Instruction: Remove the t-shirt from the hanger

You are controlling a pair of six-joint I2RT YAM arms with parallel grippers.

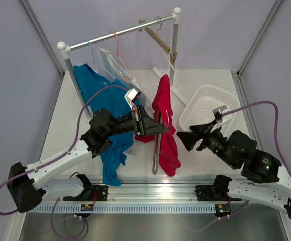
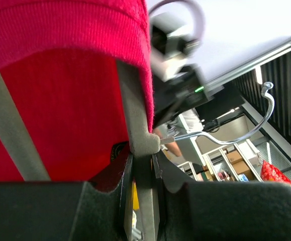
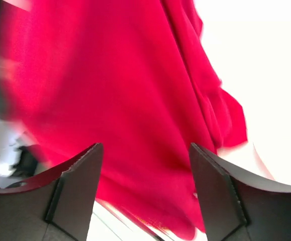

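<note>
My left tool is clenching the grey hanger close by its wire hook, holding it above the surface so the red t-shirt is draping freely from it. My right tool is moving and starting to close, jaws still wide, facing the cloth and gripping nothing, probably lining up to pull it off.

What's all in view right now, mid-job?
red t-shirt: 1, red, on hanger, above table centre
hanger: 1, grey, inside red t-shirt
blue t-shirt: 1, blue, rack's left side
white garment: 1, white, rack, beside blue t-shirt
wooden hanger: 1, tan, rack's right end
rack: 1, silver, table's back
basket: 1, white, table's right
table: 1, white, under everything
left gripper: 1, black, shut on hanger
right gripper: 1, black, open, beside red t-shirt
</note>
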